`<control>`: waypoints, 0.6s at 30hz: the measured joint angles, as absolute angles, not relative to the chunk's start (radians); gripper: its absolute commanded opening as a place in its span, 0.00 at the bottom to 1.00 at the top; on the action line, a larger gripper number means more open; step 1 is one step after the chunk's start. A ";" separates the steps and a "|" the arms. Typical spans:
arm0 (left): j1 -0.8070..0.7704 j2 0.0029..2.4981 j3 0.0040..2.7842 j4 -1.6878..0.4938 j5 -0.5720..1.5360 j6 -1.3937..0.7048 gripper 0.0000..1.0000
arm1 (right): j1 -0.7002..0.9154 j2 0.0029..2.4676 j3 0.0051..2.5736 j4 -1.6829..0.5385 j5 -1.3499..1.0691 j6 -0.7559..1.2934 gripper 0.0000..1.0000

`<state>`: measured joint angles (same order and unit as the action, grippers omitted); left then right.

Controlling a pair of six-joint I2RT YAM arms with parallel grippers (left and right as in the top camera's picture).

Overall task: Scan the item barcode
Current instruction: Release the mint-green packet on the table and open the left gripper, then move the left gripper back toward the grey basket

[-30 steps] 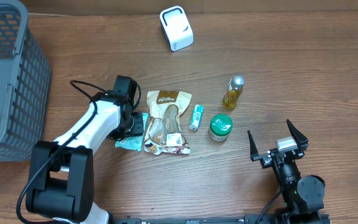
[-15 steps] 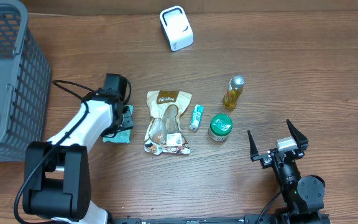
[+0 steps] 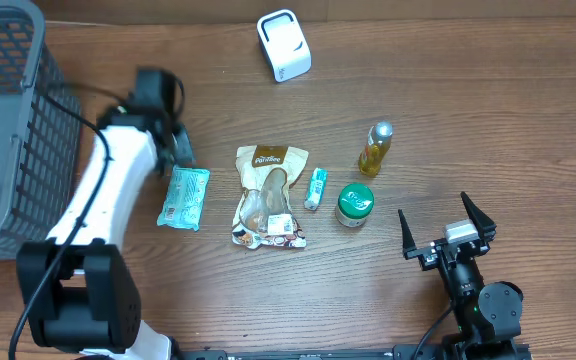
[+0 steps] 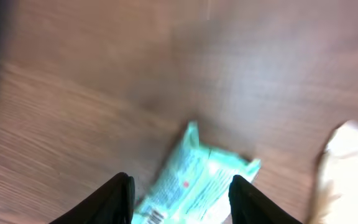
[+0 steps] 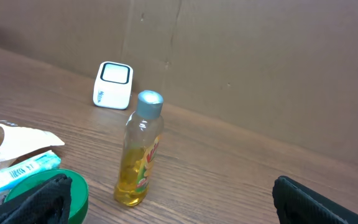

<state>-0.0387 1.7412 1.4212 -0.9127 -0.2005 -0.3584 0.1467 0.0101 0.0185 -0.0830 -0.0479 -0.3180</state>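
Lets go of the teal packet (image 3: 184, 197) and pulls away toward the far left corner of the surface (image 3: 488, 110), beside the grey basket (image 3: 8, 130). Shows the left tool (image 4: 182, 180) with fingers apart and nothing between them, blurred by the move. Leaves the packet flat, left of the centre, clear of the snack bag (image 3: 268, 195) by a small gap; a second ago sat pressed against that bag's left edge, half under the tool. Reads as a drag to separate the packet from the clutter, not as a pickup. Puts the scan no nearer in itself: still well apart from the white scanner (image 3: 284, 45) by the far edge, and not lifted. Can tell from the smeared wrist view that the barcode faces up. Probably calls for a fresh grip on the packet, now easier with room on both long sides. Keeps the right tool (image 3: 432, 205) wide apart and empty near the right front corner, short of the green tub (image 3: 354, 204) and the oil bottle (image 3: 375, 148).
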 measured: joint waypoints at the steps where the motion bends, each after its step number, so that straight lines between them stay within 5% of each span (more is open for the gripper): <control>1: -0.030 1.741 1.460 -0.925 -0.201 -0.355 0.54 | 0.146 0.010 0.019 -0.084 -0.048 -0.318 1.00; 10: 0.083 1.741 1.612 -0.945 -0.203 -0.283 0.76 | 0.147 0.010 0.019 -0.083 -0.048 -0.318 1.00; 13: 0.133 1.741 1.612 -0.947 -0.203 -0.278 1.00 | 0.147 0.010 0.019 -0.083 -0.048 -0.318 1.00; 18: 0.216 1.741 1.612 -0.947 -0.199 -0.277 0.99 | 0.146 0.010 0.019 -0.083 -0.047 -0.318 1.00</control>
<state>0.2157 1.7412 1.6123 -0.9474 -0.1986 -0.2771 0.1463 0.0101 0.0185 -0.0830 -0.0475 -0.3176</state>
